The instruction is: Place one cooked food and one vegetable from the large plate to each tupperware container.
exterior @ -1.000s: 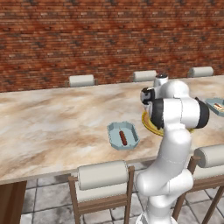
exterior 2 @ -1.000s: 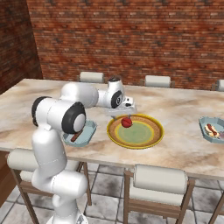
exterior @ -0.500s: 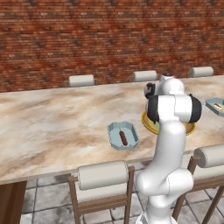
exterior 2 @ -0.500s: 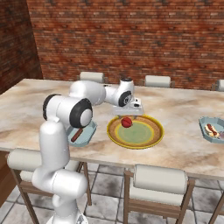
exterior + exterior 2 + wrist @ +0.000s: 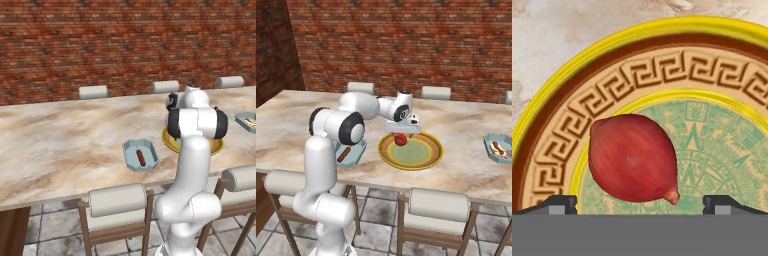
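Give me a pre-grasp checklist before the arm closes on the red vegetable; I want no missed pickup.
1. Hand open: ok, fingertips stand wide at both sides of the hand view.
2. Red onion between the fingertips: ok, slightly left of centre.
3. Onion lying on the large plate: ok.
4. Fingertips low enough to grip: cannot tell.
5. Near blue container has room: ok, holds one sausage.
6. Far container already filled: yes, holds a hot dog in a bun.
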You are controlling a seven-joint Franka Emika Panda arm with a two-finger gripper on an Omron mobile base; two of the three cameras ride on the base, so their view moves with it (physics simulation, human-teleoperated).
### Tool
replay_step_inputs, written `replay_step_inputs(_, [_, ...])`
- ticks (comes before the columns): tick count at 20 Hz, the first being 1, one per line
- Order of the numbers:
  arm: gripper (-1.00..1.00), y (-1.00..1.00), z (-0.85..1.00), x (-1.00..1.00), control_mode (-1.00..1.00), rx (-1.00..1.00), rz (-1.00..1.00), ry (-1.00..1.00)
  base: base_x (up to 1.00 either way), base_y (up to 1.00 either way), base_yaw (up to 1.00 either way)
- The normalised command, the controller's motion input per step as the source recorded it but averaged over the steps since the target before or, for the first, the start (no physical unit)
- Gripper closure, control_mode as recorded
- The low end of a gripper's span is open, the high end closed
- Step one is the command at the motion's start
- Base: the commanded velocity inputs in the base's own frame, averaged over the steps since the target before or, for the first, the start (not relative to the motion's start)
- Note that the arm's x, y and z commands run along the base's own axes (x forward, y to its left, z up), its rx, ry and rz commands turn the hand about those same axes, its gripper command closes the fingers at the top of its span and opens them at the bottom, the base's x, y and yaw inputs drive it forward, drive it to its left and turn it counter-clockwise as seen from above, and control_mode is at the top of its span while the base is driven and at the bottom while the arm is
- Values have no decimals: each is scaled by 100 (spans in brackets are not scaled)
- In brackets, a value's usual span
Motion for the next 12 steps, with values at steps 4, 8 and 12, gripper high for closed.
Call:
replay_step_inputs(4, [-100, 11, -20, 0, -100, 2, 2, 2, 0, 0, 0])
replay_step_inputs(8, [-100, 8, -13, 0, -100, 5, 4, 0, 0, 0, 0])
replay_step_inputs(12, [-100, 0, -10, 0, -100, 4, 4, 0, 0, 0, 0])
